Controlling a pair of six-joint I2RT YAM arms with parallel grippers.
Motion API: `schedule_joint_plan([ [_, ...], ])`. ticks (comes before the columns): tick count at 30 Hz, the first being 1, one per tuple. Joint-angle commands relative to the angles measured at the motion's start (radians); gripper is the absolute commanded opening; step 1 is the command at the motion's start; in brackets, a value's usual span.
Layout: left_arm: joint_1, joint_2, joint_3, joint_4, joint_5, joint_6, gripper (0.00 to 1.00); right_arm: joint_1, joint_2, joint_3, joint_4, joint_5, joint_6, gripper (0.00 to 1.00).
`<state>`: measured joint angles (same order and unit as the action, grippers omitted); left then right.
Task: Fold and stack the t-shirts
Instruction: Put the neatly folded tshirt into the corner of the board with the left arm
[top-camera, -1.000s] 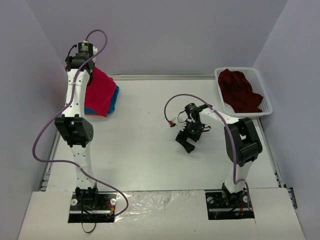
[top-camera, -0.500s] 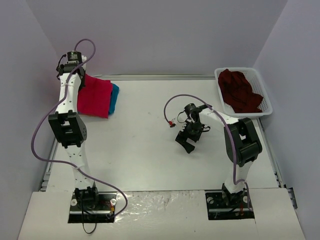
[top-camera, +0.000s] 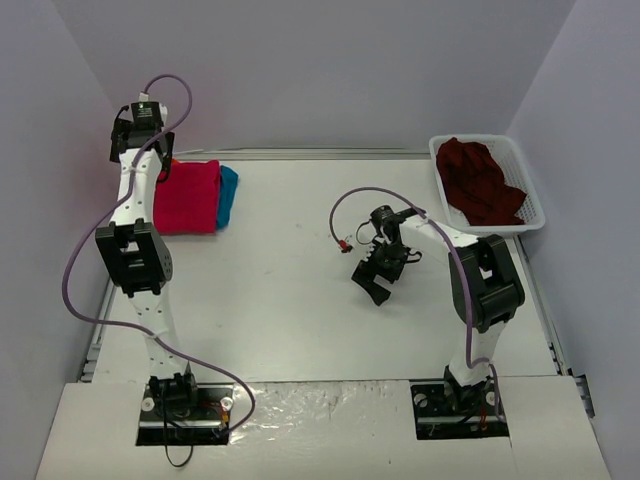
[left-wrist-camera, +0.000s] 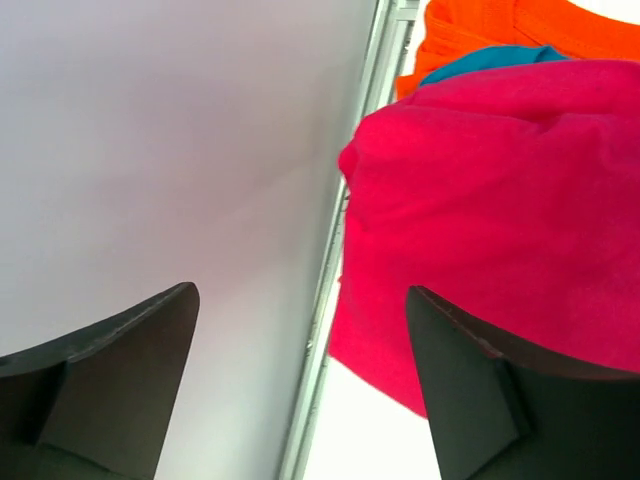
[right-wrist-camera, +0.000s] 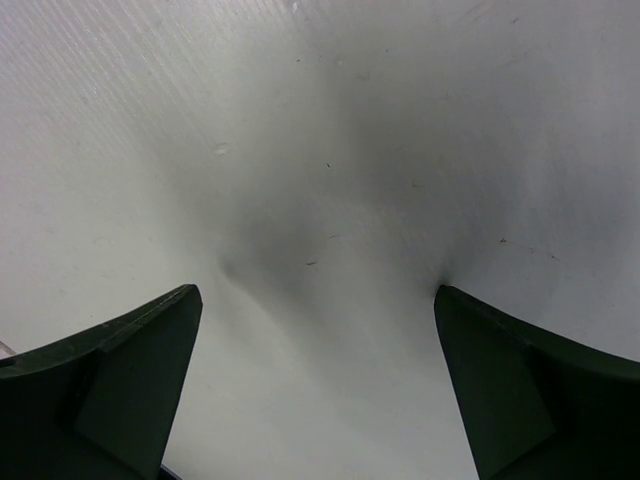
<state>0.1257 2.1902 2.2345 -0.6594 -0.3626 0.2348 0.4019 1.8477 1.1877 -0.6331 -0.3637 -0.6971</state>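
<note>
White counter walled by pale lilac panels holds the whole job, and the stack sits in its far-left corner, tight to the side wall. That spot probably keeps the middle free for folding.

On top of the stack lies the crimson-pink t-shirt, folded into a neat rectangle. The blue t-shirt shows along its right edge. In the left wrist view a strip of the orange t-shirt peeks out beyond both.

High above the stack's wall-side edge, the left end effector has its fingers spread wide. Nothing lies between them, so the pink shirt rests on the pile by its own weight.

Mid-counter, well apart from any cloth, the right end effector hangs low, jaws fully apart and empty. It seems parked out of the way.

At the far right, the dark maroon t-shirt is crumpled in the white mesh basket, unfolded. It looks like the one piece left to fetch.
</note>
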Motion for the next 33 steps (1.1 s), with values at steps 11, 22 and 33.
schedule_joint_plan([
  [11, -0.159, -0.801, -0.461, 0.032, 0.145, -0.015, 0.95, -0.014, -0.143, 0.11, -0.086, -0.011, 0.047, 1.0],
  [22, -0.159, -1.227, -1.028, 0.133, 0.638, -0.014, 0.94, -0.034, -0.493, 0.297, 0.119, 0.16, 0.316, 1.0],
  [33, -0.064, -1.345, -1.244, 0.213, 0.841, -0.034, 0.94, -0.24, -0.643, 0.178, 0.213, 0.162, 0.459, 1.0],
])
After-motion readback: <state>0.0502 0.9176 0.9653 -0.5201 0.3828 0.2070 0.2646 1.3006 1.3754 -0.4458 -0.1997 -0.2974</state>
